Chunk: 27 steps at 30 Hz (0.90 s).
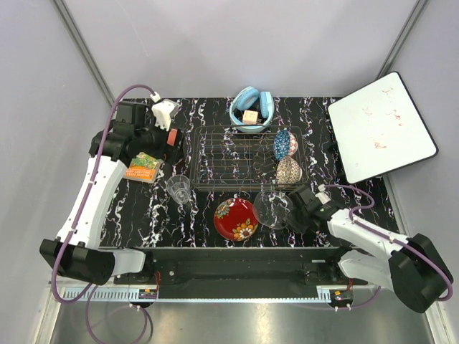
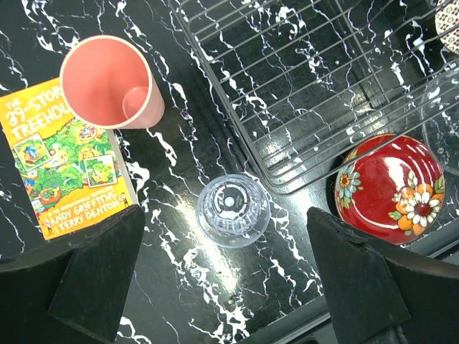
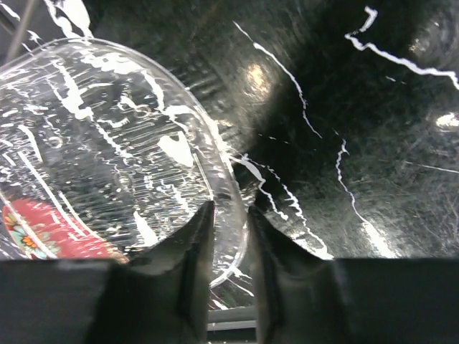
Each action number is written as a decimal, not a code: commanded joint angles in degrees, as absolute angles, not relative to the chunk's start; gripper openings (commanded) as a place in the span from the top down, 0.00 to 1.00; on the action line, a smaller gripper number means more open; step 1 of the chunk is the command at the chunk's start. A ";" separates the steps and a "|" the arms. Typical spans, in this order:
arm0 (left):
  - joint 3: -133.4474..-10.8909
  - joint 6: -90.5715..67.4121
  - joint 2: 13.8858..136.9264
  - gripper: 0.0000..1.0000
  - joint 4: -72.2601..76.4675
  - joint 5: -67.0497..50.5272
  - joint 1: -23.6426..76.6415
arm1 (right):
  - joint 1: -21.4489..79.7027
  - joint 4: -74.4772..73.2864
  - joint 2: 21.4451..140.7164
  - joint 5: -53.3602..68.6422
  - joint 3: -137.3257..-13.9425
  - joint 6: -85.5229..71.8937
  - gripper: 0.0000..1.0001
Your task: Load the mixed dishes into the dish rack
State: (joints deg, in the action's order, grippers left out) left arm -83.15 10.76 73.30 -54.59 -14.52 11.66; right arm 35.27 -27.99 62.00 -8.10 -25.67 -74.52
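1. My right gripper (image 3: 231, 213) has a finger on each side of the near rim of the clear glass plate (image 3: 107, 158). As far as the wrist view shows, it is still closing onto that rim.
2. The plate lies on the black marbled table (image 1: 143, 215), just in front of the dish rack (image 1: 237, 154) and just beside the red floral plate (image 1: 236, 218).
3. I judge it stiff, weighty for so thin a thing, slick and breakable (glass slides easily on smooth pads). The rim is the only hold, and a deep bite over the lip looks safer than a fingertip nip.
4. Lifted by one edge, it will want to swing down. I would go slowly and hold it off the wires until it is over a slot.
5. My left gripper (image 2: 226, 215) hangs spread wide and empty above the clear glass tumbler (image 2: 233, 210). The pink plastic cup (image 2: 111, 82) stands beside the booklet (image 2: 61, 165).
6. The blue patterned bowl (image 1: 285, 143) and cream speckled bowl (image 1: 289, 170) stand on edge in the rack.
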 commanded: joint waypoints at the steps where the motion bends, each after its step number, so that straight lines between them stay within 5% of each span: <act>1: -85.87 11.34 72.95 0.01 -54.23 -14.94 11.51 | 36.91 -29.26 61.44 -11.25 -24.96 -76.90 0.76; 7: -85.43 11.07 72.51 0.01 -54.23 -14.85 11.51 | 39.90 -36.73 55.82 -15.29 -26.89 -77.52 1.00; 16: -85.08 10.90 72.33 0.01 -54.23 -15.38 11.51 | 42.54 -48.51 43.16 -19.86 -30.58 -75.59 1.00; 27: -87.01 9.05 73.04 0.01 -54.40 -16.00 11.51 | 46.84 -37.79 39.18 -17.67 -39.10 -50.84 1.00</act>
